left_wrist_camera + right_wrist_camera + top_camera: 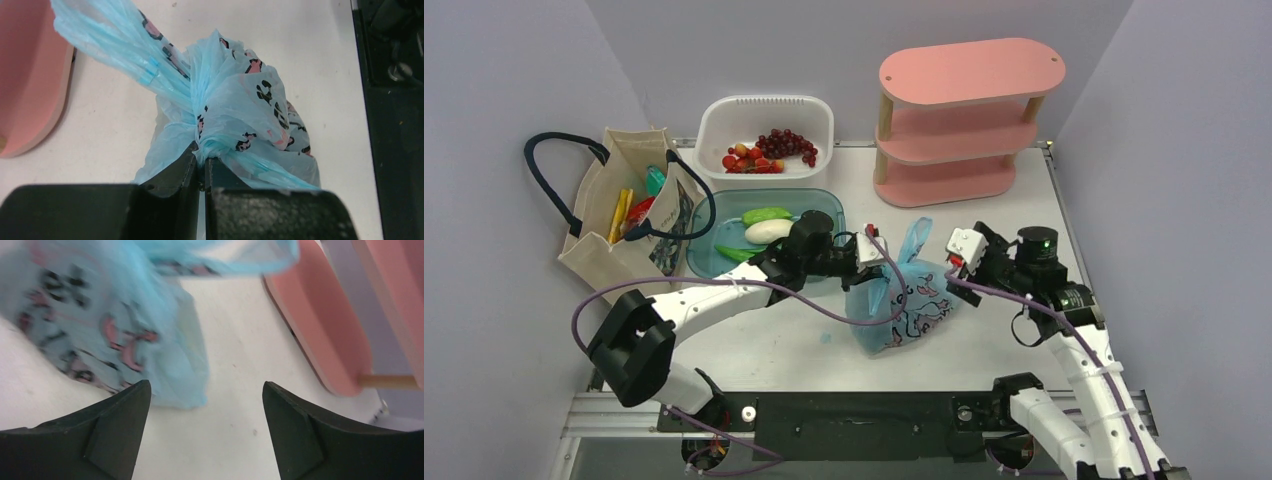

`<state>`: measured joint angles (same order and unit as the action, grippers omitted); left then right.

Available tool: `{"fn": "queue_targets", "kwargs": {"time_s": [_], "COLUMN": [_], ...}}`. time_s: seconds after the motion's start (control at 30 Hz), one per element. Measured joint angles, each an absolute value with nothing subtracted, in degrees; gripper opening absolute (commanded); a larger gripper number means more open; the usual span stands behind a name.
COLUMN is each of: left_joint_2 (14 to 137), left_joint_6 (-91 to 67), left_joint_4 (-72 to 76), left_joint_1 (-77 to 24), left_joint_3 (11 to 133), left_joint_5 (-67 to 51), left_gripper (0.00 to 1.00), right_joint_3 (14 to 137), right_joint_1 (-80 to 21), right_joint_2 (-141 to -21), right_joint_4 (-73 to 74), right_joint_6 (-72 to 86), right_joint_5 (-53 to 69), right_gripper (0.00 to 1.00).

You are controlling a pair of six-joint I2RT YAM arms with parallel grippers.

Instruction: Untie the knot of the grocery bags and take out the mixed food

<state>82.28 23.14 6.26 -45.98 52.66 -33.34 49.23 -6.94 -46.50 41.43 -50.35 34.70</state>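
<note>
The light blue plastic bag (pixel 906 305) with pinkish print sits mid-table. My left gripper (pixel 876 262) is shut on its knot (pixel 210 148), the bunched blue lump where the handles twist together; one handle (pixel 120 50) stretches up and away from it. My right gripper (pixel 206 390) is open and empty just right of the bag (pixel 115 325), above bare table; in the top view the right gripper (pixel 954 262) is beside the bag's right side. The beige canvas tote (pixel 624 215) with navy handles stands at the left with yellow, red and teal packets (pixel 636 205) inside. The blue bag's contents are hidden.
A clear teal tub (pixel 819 208) holding a white oval vegetable (pixel 768 231) and green items lies behind my left arm. A white slotted basket (pixel 764 115) with dark grapes (pixel 789 143) is at the back. A pink shelf (pixel 959 125) stands back right, close to my right gripper.
</note>
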Motion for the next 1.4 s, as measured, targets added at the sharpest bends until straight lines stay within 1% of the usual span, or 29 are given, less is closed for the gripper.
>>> {"fn": "queue_targets", "kwargs": {"time_s": [0.1, 0.27, 0.4, 0.47, 0.53, 0.57, 0.6, 0.63, 0.67, 0.7, 0.73, 0.97, 1.03, 1.1, 1.13, 1.17, 1.2, 1.27, 1.4], "left_joint_2": [84.73, 85.6, 85.69, 85.69, 85.69, 85.69, 85.67, 85.62, 85.38, 85.03, 84.53, 79.22, 77.84, 76.62, 75.99, 75.07, 74.17, 71.9, 69.76], "left_joint_6": [17.12, 7.81, 2.79, 1.63, 0.73, 0.51, 0.4, 0.67, 1.08, 2.2, 3.44, 16.01, 19.35, 22.13, 23.55, 24.86, 26.11, 28.58, 32.1], "left_joint_4": [7.42, 9.28, 9.82, 9.74, 9.5, 9.32, 9.1, 8.58, 7.75, 6.52, 5.23, -5.8, -7.64, -9.06, -9.19, -9.28, -9.23, -9.72, -10.55], "left_joint_1": [-46.02, -46.04, -46.39, -46.87, -47.44, -47.64, -47.7, -47.86, -47.92, -47.9, -47.88, -44.6, -42.72, -40.49, -39.59, -38.89, -38.44, -37.78, -37.98], "left_joint_3": [55.22, 57.21, 58.04, 58.08, 58.13, 58.19, 58.24, 58.28, 58.33, 58.33, 58.37, 61.04, 61.25, 61.19, 60.82, 60.03, 59.07, 56.49, 53.47], "left_joint_5": [-33.17, -33.69, -34.28, -34.35, -34.48, -34.68, -34.85, -35.16, -35.42, -35.64, -35.86, -39.64, -40.34, -40.6, -40.56, -40.42, -40.21, -39.62, -39.03], "left_gripper": [0.0, 0.0, 0.0, 0.0, 0.0, 0.0, 0.0, 0.0, 0.0, 0.0, 0.0, 0.0, 0.05, 0.15, 0.22, 0.25, 0.3, 0.37, 0.42], "right_joint_3": [48.73, 40.49, 36.69, 35.94, 35.88, 35.88, 35.88, 35.88, 35.88, 35.88, 35.88, 35.88, 35.88, 35.9, 35.9, 35.94, 35.94, 35.94, 35.94], "right_joint_1": [-14.28, -24.82, -29.67, -30.76, -31.77, -32.45, -33.12, -33.52, -33.85, -33.91, -33.89, -32.34, -31.09, -29.93, -29.45, -29.08, -28.77, -28.47, -28.4], "right_joint_2": [-43.18, -35.05, -36.25, -37.87, -39.97, -40.97, -41.87, -42.48, -43.05, -43.31, -43.35, -38.37, -37.15, -36.51, -36.51, -36.67, -36.77, -37.15, -37.98], "right_joint_4": [39.92, 31.46, 22.72, 18.59, 15.64, 14.52, 13.76, 13.43, 13.45, 13.76, 14.26, 19.44, 20.95, 21.98, 22.33, 22.96, 23.83, 24.95, 25.54], "right_joint_6": [-41.89, -27.4, -19.55, -16.62, -15.11, -14.83, -15.11, -15.84, -16.38, -17.63, -18.87, -27.38, -29.08, -29.65, -29.76, -29.76, -29.74, -29.61, -29.56], "right_joint_5": [34.79, 32.34, 28.56, 27.31, 25.93, 25.21, 24.49, 23.9, 23.29, 22.87, 22.5, 25.04, 25.98, 26.55, 26.76, 26.74, 26.72, 26.68, 26.59], "right_gripper": [0.81, 0.83, 0.83, 0.82, 0.67, 0.48, 0.41, 0.24, 0.06, 0.02, 0.0, 0.0, 0.0, 0.0, 0.0, 0.0, 0.0, 0.0, 0.0]}}
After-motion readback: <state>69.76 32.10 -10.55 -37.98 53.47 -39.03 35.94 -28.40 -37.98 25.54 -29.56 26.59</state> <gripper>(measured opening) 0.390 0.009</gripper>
